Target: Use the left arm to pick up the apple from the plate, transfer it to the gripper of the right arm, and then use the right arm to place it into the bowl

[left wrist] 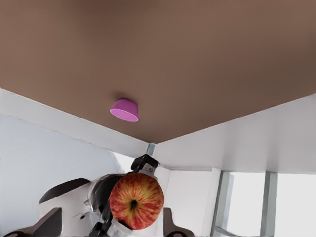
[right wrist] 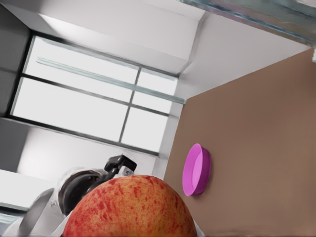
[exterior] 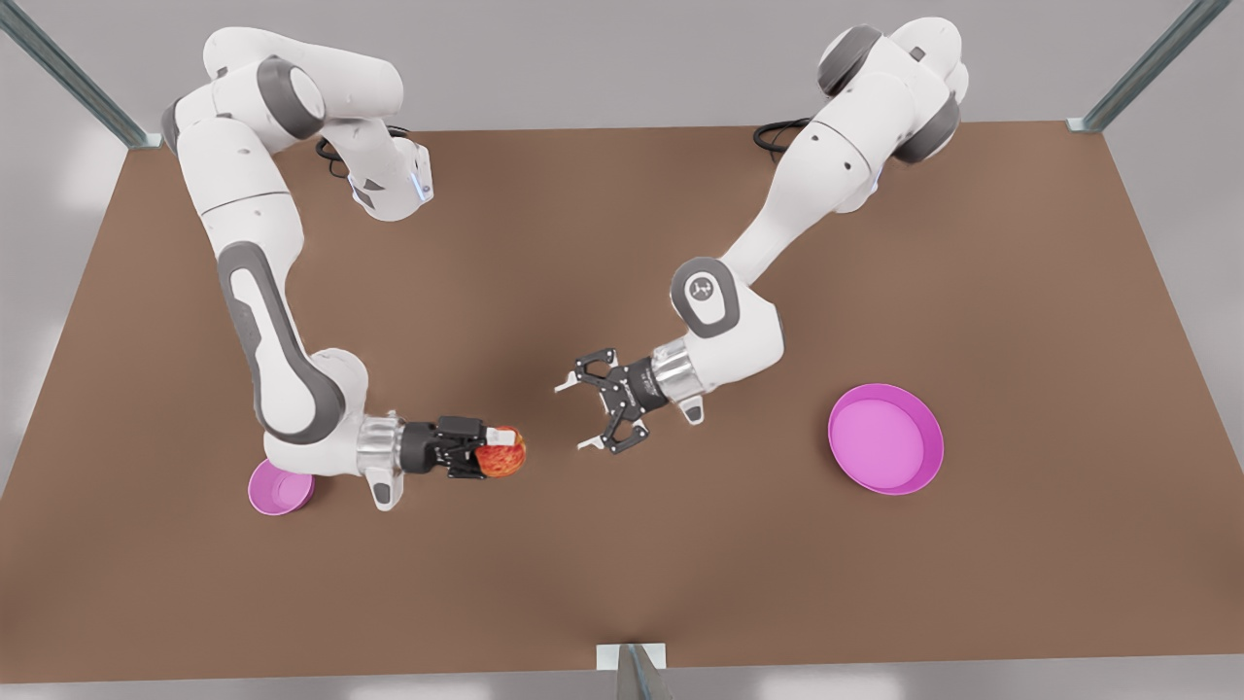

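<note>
The apple [exterior: 505, 454] was found clamped between the fingers of the right gripper [exterior: 494, 449], held off the table [exterior: 680, 564] at the front view's left, level and stem end outward. The left gripper [exterior: 583, 413] was seen facing it, just apart, jaws spread and empty. From this the hand-over was judged complete, with placement remaining. The bowl [exterior: 277, 489], small, deep and smooth magenta, was noted close beside the right arm's wrist, presumably so that a short carry suffices. The plate [exterior: 880, 439], wide, shallow and low-rimmed, lay bare at the front view's right. The apple's skin was recorded as mottled red over yellow, round and glossy; slipping under a two-point grip was considered possible.
</note>
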`<state>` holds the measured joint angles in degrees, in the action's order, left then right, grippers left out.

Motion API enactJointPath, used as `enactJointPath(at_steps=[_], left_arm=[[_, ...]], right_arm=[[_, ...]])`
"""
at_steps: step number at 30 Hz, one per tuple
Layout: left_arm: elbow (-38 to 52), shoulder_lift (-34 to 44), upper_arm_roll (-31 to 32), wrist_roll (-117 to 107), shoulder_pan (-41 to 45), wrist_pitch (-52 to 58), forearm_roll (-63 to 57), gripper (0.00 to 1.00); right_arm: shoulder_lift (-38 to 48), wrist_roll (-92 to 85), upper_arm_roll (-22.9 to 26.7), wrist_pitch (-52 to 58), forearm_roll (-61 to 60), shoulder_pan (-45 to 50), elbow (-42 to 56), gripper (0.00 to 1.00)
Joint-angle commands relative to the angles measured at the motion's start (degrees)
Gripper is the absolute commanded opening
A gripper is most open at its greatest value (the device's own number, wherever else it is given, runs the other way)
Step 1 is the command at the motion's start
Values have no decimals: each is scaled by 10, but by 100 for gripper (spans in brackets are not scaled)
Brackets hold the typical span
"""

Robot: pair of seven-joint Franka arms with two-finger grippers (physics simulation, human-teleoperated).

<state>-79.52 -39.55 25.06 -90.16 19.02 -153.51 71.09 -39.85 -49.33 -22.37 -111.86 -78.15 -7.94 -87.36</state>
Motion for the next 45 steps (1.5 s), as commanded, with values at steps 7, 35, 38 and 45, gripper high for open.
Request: enactJointPath(at_steps=[7,35,38,45], left_arm=[[-49,201,-98,822,-201,592,-722,100],[25,255,-250,902,-133,654,-755,100],[25,254,-250,901,-133,654,-755,100],[41,224,-249,900,-133,645,-757,100]], right_arm=[[0,13,0,77,381,-162,-5,53],[-39,-45,20,-113,782,-215,33,100],[-1,-25,11,38,809,-194,143,100],[270,515,132,276,855,45,160,100]])
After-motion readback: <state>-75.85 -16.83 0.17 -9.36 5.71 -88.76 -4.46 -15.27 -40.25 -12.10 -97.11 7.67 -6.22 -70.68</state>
